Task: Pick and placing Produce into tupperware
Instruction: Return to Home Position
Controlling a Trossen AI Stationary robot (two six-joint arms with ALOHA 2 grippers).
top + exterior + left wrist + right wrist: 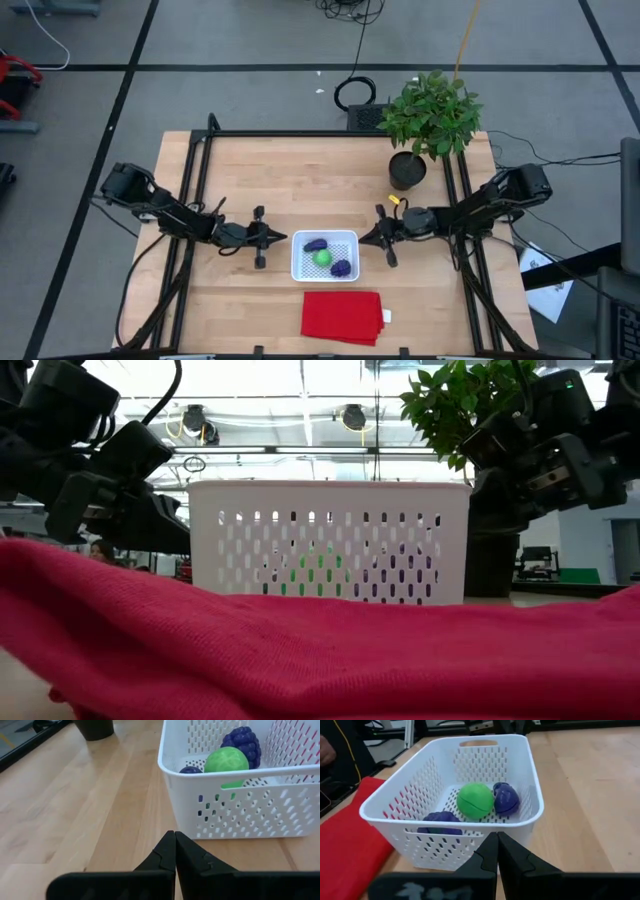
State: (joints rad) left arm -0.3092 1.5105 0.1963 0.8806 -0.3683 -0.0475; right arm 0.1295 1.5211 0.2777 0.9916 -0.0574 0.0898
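The produce point(322, 257) is in the basket point(297, 262). The left tool point(281, 238) and right tool point(365, 236), pinched closed and empty, should go home next.

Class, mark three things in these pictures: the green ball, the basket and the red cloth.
Green ball point(476, 800): right wrist view, on the middle of its rounded face.
Basket point(330, 496): low view, on the plain band above the holes.
Cloth point(341, 316): high view, on its middle.

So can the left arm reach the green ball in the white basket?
Probably yes. The left gripper sits just outside the open-topped basket and the green ball lies uncovered. It must clear the wall and open its shut jaws.
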